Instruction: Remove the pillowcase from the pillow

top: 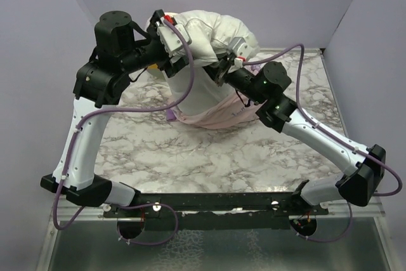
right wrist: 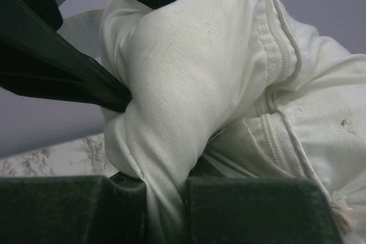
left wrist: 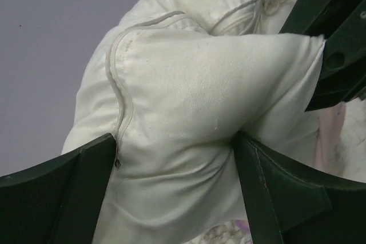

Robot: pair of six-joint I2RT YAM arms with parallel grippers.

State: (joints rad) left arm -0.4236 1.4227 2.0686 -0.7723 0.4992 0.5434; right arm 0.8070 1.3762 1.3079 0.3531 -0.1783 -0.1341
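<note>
Top external view: my right end effector (top: 227, 58) is pinched shut on the pillow (top: 212, 30) above the bench's (top: 222, 157) far edge and my left end effector (top: 163, 30) is wide open astride a bulge, so I'd close left, then lift evenly until the pillowcase (top: 209, 115) bunched below slips off.

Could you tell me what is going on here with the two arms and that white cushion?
Both arms are at the pillow, at the far side of the table. The right gripper has its jaws shut on a fold of its white fabric; the left gripper holds its jaws wide open on either side of a bulging corner. The pillowcase lies bunched at the pillow's base, mostly off, apparently not yet free.
</note>
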